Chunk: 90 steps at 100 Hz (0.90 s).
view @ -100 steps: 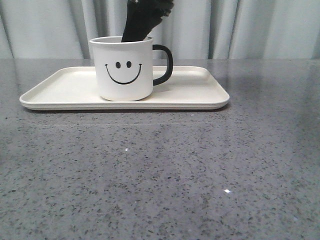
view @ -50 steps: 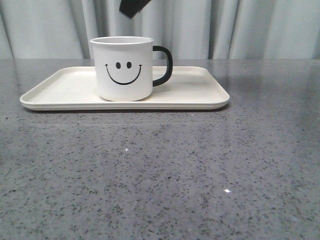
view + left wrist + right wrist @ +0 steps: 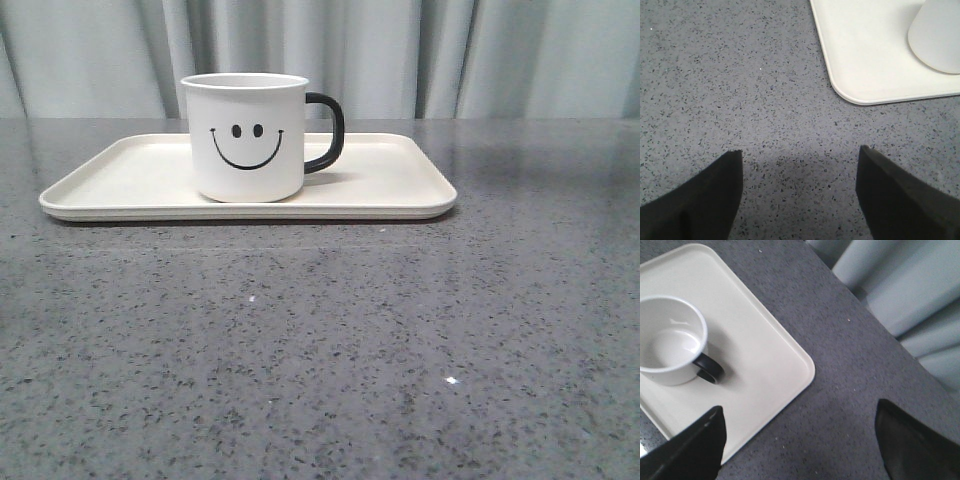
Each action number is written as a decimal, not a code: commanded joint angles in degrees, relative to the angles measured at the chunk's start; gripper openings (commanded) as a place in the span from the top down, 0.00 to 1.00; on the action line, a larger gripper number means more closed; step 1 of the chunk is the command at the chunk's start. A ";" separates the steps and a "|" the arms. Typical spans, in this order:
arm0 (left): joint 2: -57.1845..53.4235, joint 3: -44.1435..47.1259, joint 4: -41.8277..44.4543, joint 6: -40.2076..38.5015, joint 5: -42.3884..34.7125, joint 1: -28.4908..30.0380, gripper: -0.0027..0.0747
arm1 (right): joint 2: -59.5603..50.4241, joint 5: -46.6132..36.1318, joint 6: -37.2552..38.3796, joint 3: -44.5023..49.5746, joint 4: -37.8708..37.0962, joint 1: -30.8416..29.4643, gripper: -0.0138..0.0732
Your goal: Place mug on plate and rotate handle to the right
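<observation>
The white mug (image 3: pixel 247 137) with a black smiley face stands upright on the cream plate (image 3: pixel 400 190), its black handle (image 3: pixel 328 130) pointing right. Neither gripper shows in the front view. In the right wrist view the mug (image 3: pixel 670 342) is seen from above, empty, with its handle (image 3: pixel 710 369) beside it on the plate (image 3: pixel 775 370); my right gripper (image 3: pixel 799 420) is open and empty, well above the plate's corner. In the left wrist view my left gripper (image 3: pixel 800 165) is open and empty over bare table, short of the plate's corner (image 3: pixel 860 75) and the mug's base (image 3: pixel 937 37).
The speckled grey table (image 3: pixel 320 340) stretches in front of the plate. Pale curtains (image 3: pixel 450 55) hang behind the table's far edge and also show in the right wrist view (image 3: pixel 905 295).
The right gripper, seen above the mug's rim a second ago, has risen out of the front view. The mug and plate have not moved.
</observation>
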 commanded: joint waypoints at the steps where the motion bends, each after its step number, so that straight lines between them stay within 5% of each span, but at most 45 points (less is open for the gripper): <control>1: -0.24 -1.51 -0.03 -0.43 -3.65 0.22 0.35 | -8.22 -8.91 2.36 7.81 -2.50 -1.44 0.15; 51: -0.24 -1.51 -0.14 -0.43 -3.88 0.22 0.35 | -46.34 -34.82 13.70 62.05 -2.70 -13.99 0.18; 90: -0.24 -1.51 -0.14 -0.43 -3.88 0.22 0.35 | -72.52 -41.09 16.37 85.98 -2.65 -15.53 0.27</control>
